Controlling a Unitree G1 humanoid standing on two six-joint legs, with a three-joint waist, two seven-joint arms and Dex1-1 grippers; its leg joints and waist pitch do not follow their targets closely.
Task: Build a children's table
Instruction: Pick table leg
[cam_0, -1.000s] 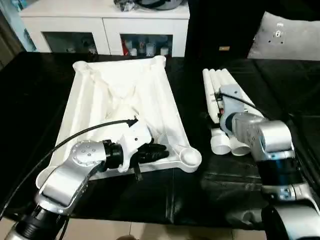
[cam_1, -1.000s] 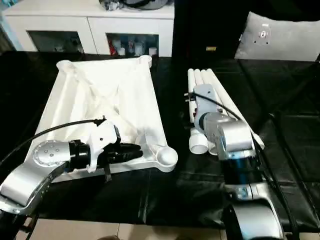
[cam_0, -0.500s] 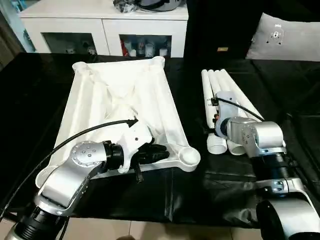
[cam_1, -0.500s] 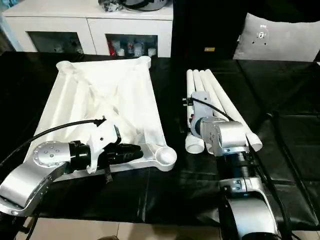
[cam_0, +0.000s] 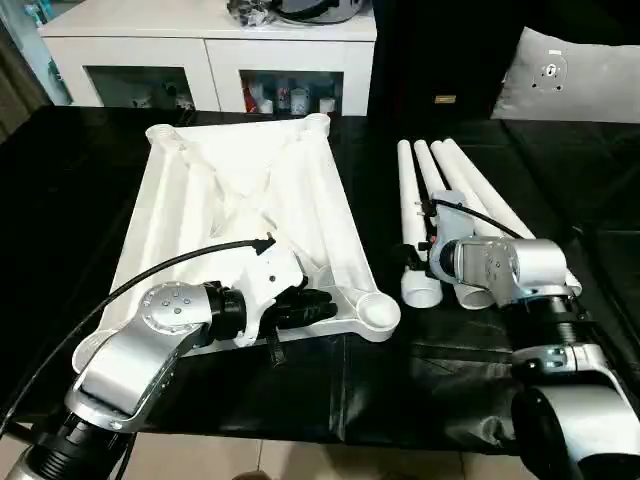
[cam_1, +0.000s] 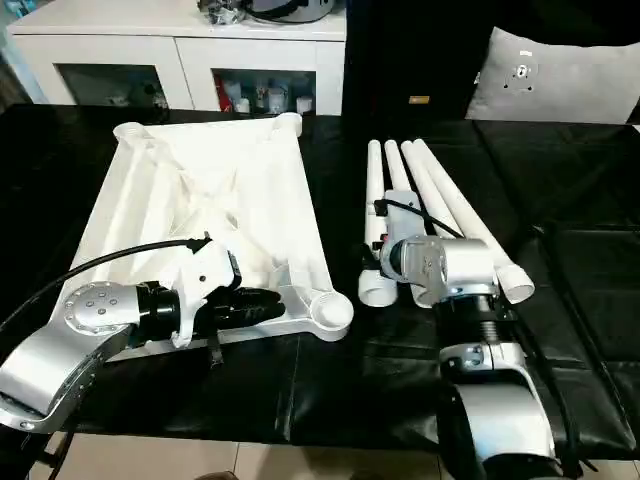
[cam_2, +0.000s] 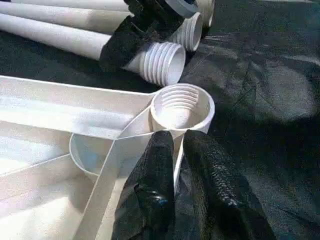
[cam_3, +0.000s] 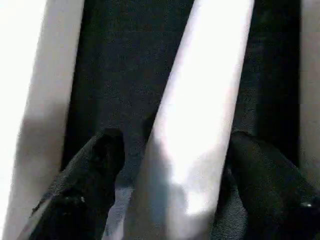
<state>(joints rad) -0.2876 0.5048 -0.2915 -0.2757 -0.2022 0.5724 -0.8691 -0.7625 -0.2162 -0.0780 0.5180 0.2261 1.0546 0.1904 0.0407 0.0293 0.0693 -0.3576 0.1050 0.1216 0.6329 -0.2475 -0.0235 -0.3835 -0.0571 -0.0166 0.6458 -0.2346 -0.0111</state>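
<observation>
On the black tabletop (cam_0: 200, 400), four legs (cam_0: 405, 215) point away. The left hand (cam_2: 177, 150) pinches the table top's (cam_0: 240, 210) rim; the right hand (cam_3: 170, 150) straddles one leg, not closed.

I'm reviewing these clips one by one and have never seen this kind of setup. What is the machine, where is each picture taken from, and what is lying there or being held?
It is a humanoid robot with two silver arms, each ending in two black fingers. Two pictures come from cameras in its head, looking down over its forearms. The other two come from cameras on each wrist, looking along that gripper's fingers.

On the black surface lies a white plastic table top, upside down with its ribs showing, and beside it four white tube legs in a row.

The left gripper pinches a thin rib of the top next to a threaded corner socket. The right gripper straddles one leg, a finger on either side. Whether the fingers already press on the leg cannot be told. A grey-white cushion lies behind.
</observation>
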